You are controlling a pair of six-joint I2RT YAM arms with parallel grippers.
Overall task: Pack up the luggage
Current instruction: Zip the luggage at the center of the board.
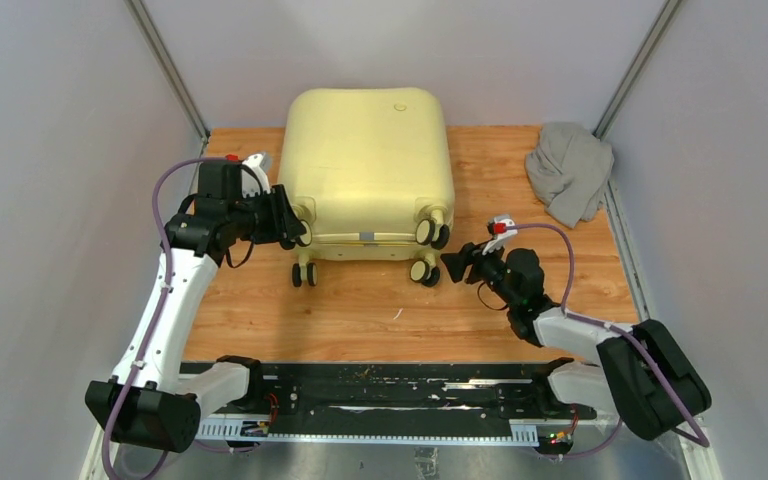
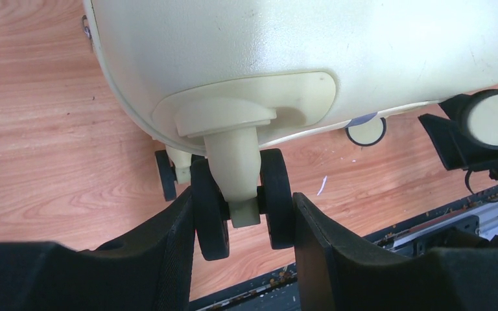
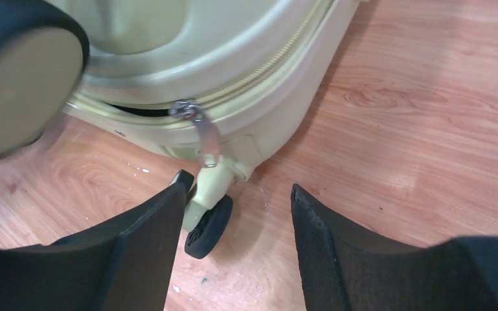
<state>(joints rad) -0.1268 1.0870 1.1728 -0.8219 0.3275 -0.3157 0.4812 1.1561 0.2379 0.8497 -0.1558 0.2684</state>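
The luggage (image 1: 370,160), a pale yellow hard-shell suitcase, lies flat on the wooden table with its wheels toward me. My left gripper (image 1: 295,232) is at its near left corner. In the left wrist view its fingers (image 2: 181,227) press both sides of a black twin wheel (image 2: 276,194) under the shell (image 2: 298,52). My right gripper (image 1: 452,265) is at the near right corner, open with only bare wood between its fingers (image 3: 240,183). A metal zipper pull (image 3: 207,139) hangs from the seam just ahead, with a small wheel (image 3: 209,227) beside the left finger.
A crumpled grey cloth (image 1: 570,170) lies at the back right of the table, near the wall post. Grey walls close in on both sides and behind. The black rail (image 1: 380,395) with the arm bases runs along the near edge.
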